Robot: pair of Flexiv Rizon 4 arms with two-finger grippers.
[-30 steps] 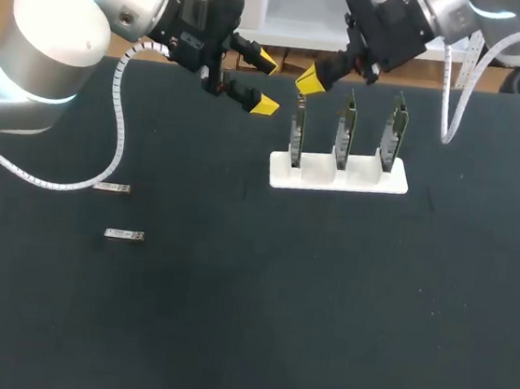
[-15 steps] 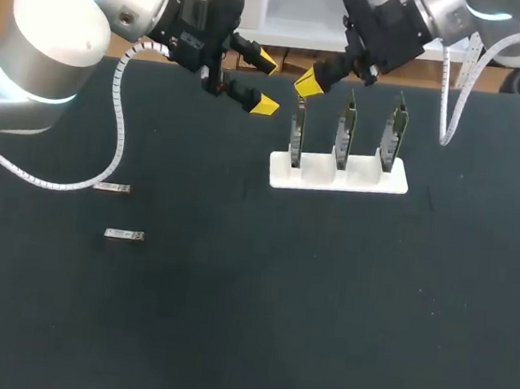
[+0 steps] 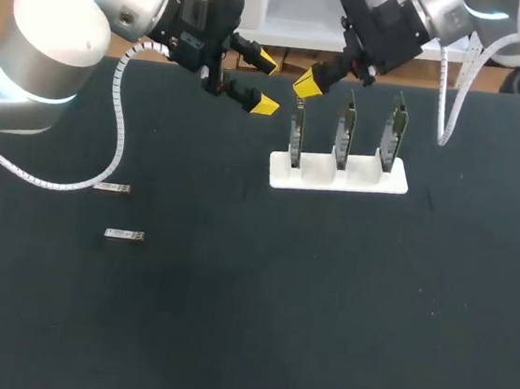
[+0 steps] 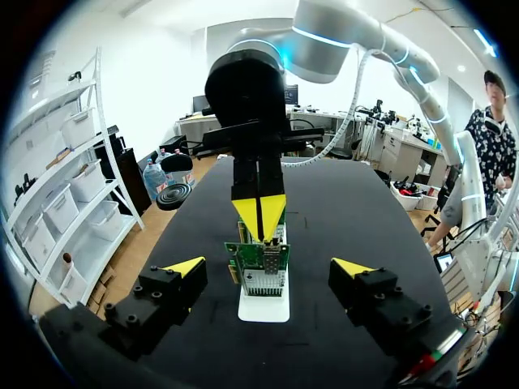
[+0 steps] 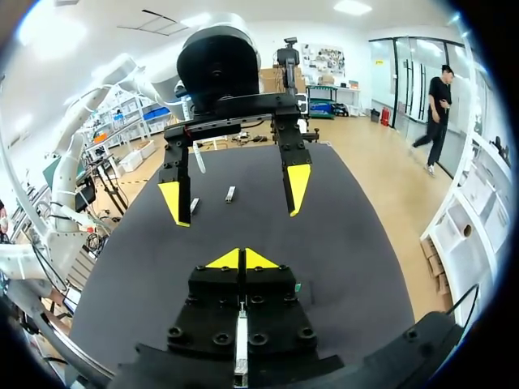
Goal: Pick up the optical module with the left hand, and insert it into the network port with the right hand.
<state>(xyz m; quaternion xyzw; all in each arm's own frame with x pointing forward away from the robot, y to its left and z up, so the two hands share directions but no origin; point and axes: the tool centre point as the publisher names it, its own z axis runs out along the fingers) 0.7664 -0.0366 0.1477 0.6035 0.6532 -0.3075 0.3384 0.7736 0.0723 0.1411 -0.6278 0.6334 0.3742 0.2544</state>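
The left gripper [image 3: 265, 83] hung in the upper middle of the head view, just left of the stand [image 3: 365, 182], with its arm coming in from the upper left corner. Its jaws were released, the two yellow tips stood wide apart, and nothing was between them. In its own wrist view the cards stood ahead of the gripper, in line with the gap between its fingers and apart from both.

The right gripper [image 3: 307, 82] came in from the upper right and pointed down and to the left. Its tips were just above the top edge of the left card [image 3: 297, 135]. The jaws were clenched, with the yellow tips pressed together into a single wedge. In the left wrist view that wedge hung directly over the nearest card, and whether it touched the card could not be told. In the right wrist view a thin pale strip showed in the slit between the fingers. Whether it was something grasped could not be told.

The white stand sat in the upper right-of-middle part of the dark table [image 3: 273, 327]. It held three upright cards in a row: the left card, the middle card [image 3: 344, 129] and the right card [image 3: 395, 130].

Two modules lay flat on the table at the left of the head view, well apart from both grippers and from the stand. The upper module [image 3: 111, 187] lay near the lower module [image 3: 124, 234], which was a little to its right, and the two did not touch. In the right wrist view both showed small, beyond the left gripper.
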